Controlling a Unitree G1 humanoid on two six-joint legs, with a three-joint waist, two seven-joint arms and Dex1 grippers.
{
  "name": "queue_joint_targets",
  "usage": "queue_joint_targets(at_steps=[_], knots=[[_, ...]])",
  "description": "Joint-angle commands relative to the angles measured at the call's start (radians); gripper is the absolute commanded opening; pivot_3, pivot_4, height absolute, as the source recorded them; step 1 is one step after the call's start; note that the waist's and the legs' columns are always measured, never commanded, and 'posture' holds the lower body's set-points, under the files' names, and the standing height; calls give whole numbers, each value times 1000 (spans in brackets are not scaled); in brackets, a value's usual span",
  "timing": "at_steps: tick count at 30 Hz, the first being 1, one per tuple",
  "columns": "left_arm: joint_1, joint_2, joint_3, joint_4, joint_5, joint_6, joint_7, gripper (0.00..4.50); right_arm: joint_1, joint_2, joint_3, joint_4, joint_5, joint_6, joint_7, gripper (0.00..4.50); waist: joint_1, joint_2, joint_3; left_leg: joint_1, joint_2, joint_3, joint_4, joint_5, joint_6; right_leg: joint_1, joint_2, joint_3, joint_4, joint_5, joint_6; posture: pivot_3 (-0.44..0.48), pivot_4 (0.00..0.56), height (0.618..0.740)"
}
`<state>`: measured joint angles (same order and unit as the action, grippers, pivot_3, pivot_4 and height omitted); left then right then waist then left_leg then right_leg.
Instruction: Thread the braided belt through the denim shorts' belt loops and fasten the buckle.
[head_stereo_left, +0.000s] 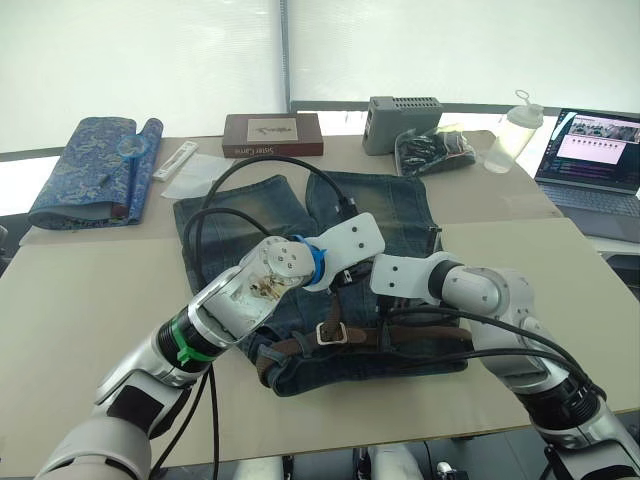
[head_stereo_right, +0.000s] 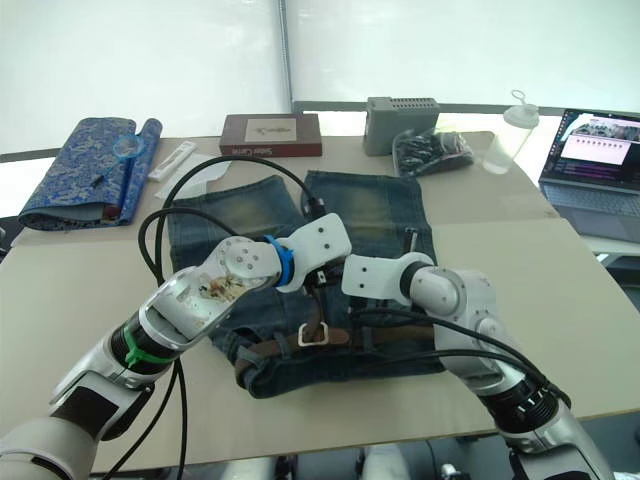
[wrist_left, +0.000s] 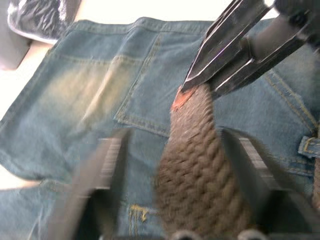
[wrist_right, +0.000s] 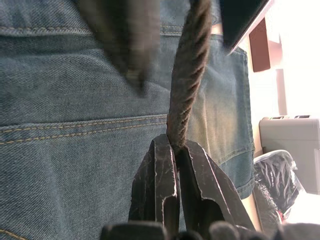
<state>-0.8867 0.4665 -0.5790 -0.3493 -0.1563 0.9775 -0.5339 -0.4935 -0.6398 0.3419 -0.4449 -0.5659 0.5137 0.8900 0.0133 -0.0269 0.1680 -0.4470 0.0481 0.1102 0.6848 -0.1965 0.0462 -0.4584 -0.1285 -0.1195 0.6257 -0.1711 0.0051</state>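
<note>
Both grippers meet over the middle of the denim shorts (head_stereo_left: 330, 270), just at 12 o'clock from the waistband. The free end of the braided belt (wrist_left: 197, 165) is lifted off the denim and runs between them: the right gripper (wrist_right: 175, 150) has its fingers (wrist_right: 160, 185) closed on the tip, and the left gripper (wrist_left: 175, 170) straddles the braid further back, fingers (wrist_left: 95, 175) spread wide on both sides, not touching it. So the left is open, the right is pinching the belt.

The belt's long axis here runs from the left gripper straight into the right fingers, roughly toward 3 o'clock across the shorts. The right arm is the one in control; the left is just beside the braid and would have to close to take over.

The rest of the belt lies along the waistband at the 6 o'clock edge of the shorts, already under some belt loops (wrist_left: 309, 146). The buckle (head_stereo_left: 331, 332) sits flat near mid-waist, just at 6 o'clock from the grippers. My read: the end is already through the buckle and must be pulled tight next.

The shorts lie flat on the beige desk (head_stereo_left: 80, 300). At the far edge are a blue folded cloth (head_stereo_left: 90, 170), a brown box (head_stereo_left: 272, 135), a bottle (head_stereo_left: 510, 135) and a laptop (head_stereo_left: 590, 160) at 1–2 o'clock, well apart.
</note>
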Motion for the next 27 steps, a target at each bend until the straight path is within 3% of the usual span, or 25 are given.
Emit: queue_joint_targets(at_steps=[1,3,6,12,14,18,21,27], knots=[[-5,7,31,-6,24,-59,-33,945,1,8,-32,-57,14,32,7,0,0,0,0,0,0,0,0,0,0,0,0,0,0,0,0,0,150,709],[16,25,42,-3,26,-79,-52,43,10,17,-45,-70,31,56,8,0,-2,0,0,0,0,0,0,0,0,0,0,0,0,0,0,0,150,709],[62,46,81,10,14,-121,-83,43,23,37,-73,-96,70,113,17,0,-2,0,0,0,1,0,0,0,0,0,1,0,0,1,1,0,150,709],[175,46,274,0,-150,-79,-181,0,35,143,-229,-213,276,352,56,2096,-2,0,0,0,1,0,0,0,0,0,1,0,1,1,2,0,150,709],[214,66,338,-20,-225,-62,-240,0,50,132,-291,-263,371,436,111,2811,0,0,0,0,1,-1,0,0,0,0,1,0,1,1,2,0,150,709],[320,197,347,-84,-232,-168,-360,0,146,61,-355,-318,563,414,215,2811,1,1,0,0,1,-1,0,-1,0,0,0,-1,-1,0,-1,0,150,709],[420,305,300,-105,-126,-365,-415,0,199,43,-320,-304,604,335,190,2811,-5,1,1,1,1,0,0,-5,-7,0,0,-1,-1,-2,-3,0,150,709],[536,348,334,-131,-65,-557,-424,0,227,6,-193,-255,583,186,109,2811,1,2,1,1,2,0,0,-6,-9,0,-1,-1,-1,-2,-3,0,150,709]])
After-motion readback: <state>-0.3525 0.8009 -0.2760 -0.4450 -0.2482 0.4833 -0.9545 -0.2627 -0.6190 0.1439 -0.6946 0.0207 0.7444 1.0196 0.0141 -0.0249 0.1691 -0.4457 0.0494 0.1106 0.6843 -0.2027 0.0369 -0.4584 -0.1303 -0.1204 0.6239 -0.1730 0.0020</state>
